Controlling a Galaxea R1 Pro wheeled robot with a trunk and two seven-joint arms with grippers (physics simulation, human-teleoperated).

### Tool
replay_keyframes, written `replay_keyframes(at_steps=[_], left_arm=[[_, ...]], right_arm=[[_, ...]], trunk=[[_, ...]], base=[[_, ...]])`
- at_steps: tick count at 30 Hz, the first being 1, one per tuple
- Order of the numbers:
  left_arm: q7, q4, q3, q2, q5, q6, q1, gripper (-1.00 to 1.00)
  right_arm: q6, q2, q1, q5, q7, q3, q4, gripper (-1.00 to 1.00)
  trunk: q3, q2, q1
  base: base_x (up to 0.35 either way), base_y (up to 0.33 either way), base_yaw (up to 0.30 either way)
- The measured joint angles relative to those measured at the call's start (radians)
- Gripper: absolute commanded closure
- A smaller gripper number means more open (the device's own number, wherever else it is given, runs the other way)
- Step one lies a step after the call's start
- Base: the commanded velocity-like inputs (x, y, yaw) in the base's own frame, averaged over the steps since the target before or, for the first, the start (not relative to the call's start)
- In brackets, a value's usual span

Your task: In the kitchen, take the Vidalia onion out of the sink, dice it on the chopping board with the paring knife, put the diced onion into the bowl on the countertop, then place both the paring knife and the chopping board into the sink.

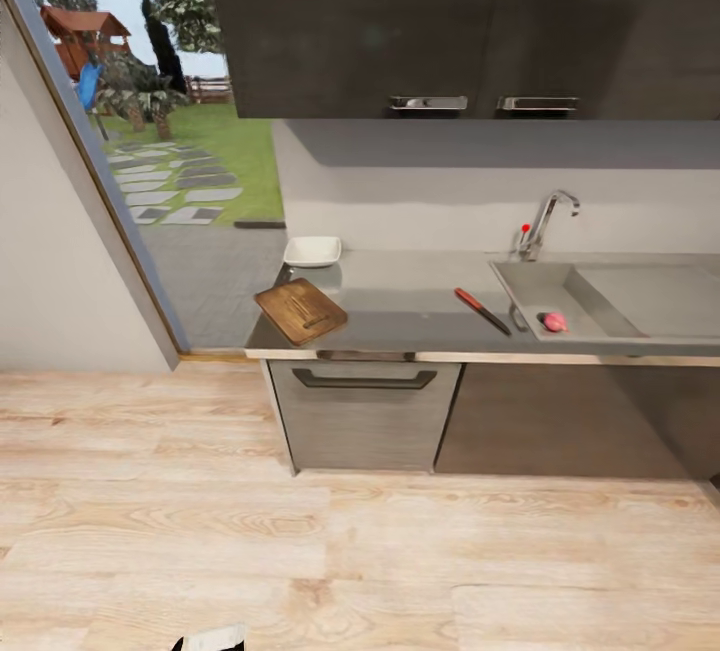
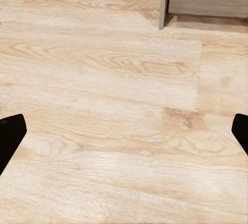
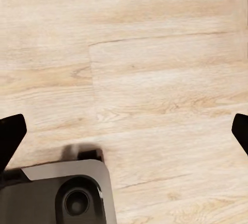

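Both grippers, left gripper [image 2: 124, 131] and right gripper [image 3: 124, 131], hang spread and empty over floor. Vidalia onion [image 1: 554, 322] lies in the sink [image 1: 640, 303], right of paring knife [image 1: 482, 311]. Recommend closing squarely on the sink first.

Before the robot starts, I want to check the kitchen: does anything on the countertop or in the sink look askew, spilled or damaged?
Nothing is spilled or damaged. The chopping board lies askew, its corner near the countertop front edge. The paring knife lies diagonally beside the sink, and the Vidalia onion sits whole in the basin.
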Motion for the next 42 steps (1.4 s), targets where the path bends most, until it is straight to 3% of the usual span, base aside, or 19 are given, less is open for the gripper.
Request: replay_keyframes(at_steps=[3, 7, 8, 11, 12, 14, 17, 18, 19, 21, 24, 25, 27, 28, 30, 38, 42], left_arm=[[0.0, 0.0, 0.0, 0.001, 0.0, 0.0, 0.0, -1.0], [0.0, 0.0, 0.0, 0.001, 0.0, 0.0, 0.0, -1.0], [0.0, 0.0, 0.0, 0.001, 0.0, 0.0, 0.0, -1.0], [0.0, 0.0, 0.0, 0.001, 0.0, 0.0, 0.001, -1.0], [0.0, 0.0, 0.0, 0.001, 0.0, 0.0, 0.0, -1.0], [0.0, 0.0, 0.0, 0.001, 0.0, 0.0, 0.0, -1.0], [0.0, 0.0, 0.0, 0.001, 0.001, 0.001, 0.0, -1.0], [0.0, 0.0, 0.0, 0.001, 0.0, 0.001, 0.0, -1.0], [0.0, 0.0, 0.0, 0.001, 0.0, 0.002, 0.0, -1.0], [0.0, 0.0, 0.0, 0.001, 0.0, 0.002, 0.0, -1.0], [0.001, 0.0, 0.0, 0.001, 0.0, 0.002, 0.0, -1.0], [0.001, 0.0, 0.0, 0.002, 0.0, 0.002, 0.0, -1.0], [0.001, 0.0, 0.0, 0.003, 0.0, 0.002, 0.001, -1.0], [0.001, 0.0, 0.0, 0.009, 0.001, 0.002, 0.001, -1.0], [0.001, 0.0, 0.0, 0.012, 0.0, 0.002, 0.001, -1.0], [0.002, 0.0, 0.0, 0.015, 0.0, 0.002, 0.001, -1.0], [0.002, 0.0, 0.0, 0.015, 0.0, 0.002, 0.001, -1.0]], right_arm=[[0.027, 0.006, -0.001, 0.001, -0.034, 0.0, -0.084, -1.0], [0.226, 0.03, -0.001, 0.005, -0.157, 0.004, -0.335, -1.0], [0.338, 0.036, -0.002, 0.01, -0.205, 0.006, -0.431, -1.0], [0.513, 0.041, -0.003, 0.014, -0.268, 0.007, -0.595, -1.0], [0.623, 0.043, -0.004, 0.018, -0.296, 0.009, -0.698, -1.0], [0.763, 0.044, -0.009, 0.02, -0.324, 0.009, -0.855, -1.0], [0.912, 0.043, -0.033, 0.027, -0.347, 0.01, -1.034, -1.0], [1.078, 0.041, -0.101, 0.067, -0.367, 0.014, -1.131, -1.0], [1.119, 0.041, -0.149, 0.084, -0.369, 0.015, -1.163, -1.0], [1.221, 0.04, -0.232, 0.123, -0.376, 0.016, -1.186, -1.0], [1.367, 0.042, -0.411, 0.178, -0.38, 0.018, -1.202, -1.0], [1.391, 0.044, -0.486, 0.186, -0.38, 0.023, -1.199, -1.0], [1.406, 0.045, -0.555, 0.189, -0.381, 0.033, -1.19, -1.0], [1.423, 0.047, -0.662, 0.19, -0.384, 0.06, -1.138, -1.0], [1.428, 0.047, -0.747, 0.196, -0.383, 0.068, -1.085, -1.0], [1.43, 0.047, -0.919, 0.193, -0.383, 0.075, -0.863, -1.0], [1.43, 0.051, -0.936, 0.17, -0.384, 0.075, -0.831, -1.0]], trunk=[[0.0, 0.0, 0.0], [0.0, 0.0, 0.0], [0.0, 0.0, 0.0], [0.0, 0.0, 0.0], [0.0, 0.0, 0.0], [0.0, 0.0, 0.0], [0.0, 0.0, 0.0], [0.0, 0.0, 0.0], [0.0, 0.0, 0.0], [0.0, 0.0, 0.0], [0.0, 0.0, 0.0], [0.0, 0.0, 0.0], [0.0, 0.0, 0.0], [0.0, 0.001, 0.0], [0.0, 0.0, 0.0], [0.0, 0.0, 0.0], [0.0, 0.0, 0.0]], base=[[0.091, 0.243, 0.0], [0.101, 0.266, 0.0], [0.103, 0.272, 0.0], [0.103, 0.273, 0.0], [0.104, 0.275, 0.0], [0.104, 0.275, 0.0], [0.105, 0.276, 0.0], [0.105, 0.276, 0.0], [0.105, 0.276, 0.0], [0.095, 0.25, 0.0], [0.037, 0.098, 0.0], [0.018, 0.047, 0.0], [0.009, 0.025, 0.0], [0.009, 0.018, 0.0], [0.056, 0.088, 0.0], [0.14, 0.214, 0.0], [0.163, 0.249, 0.0]])
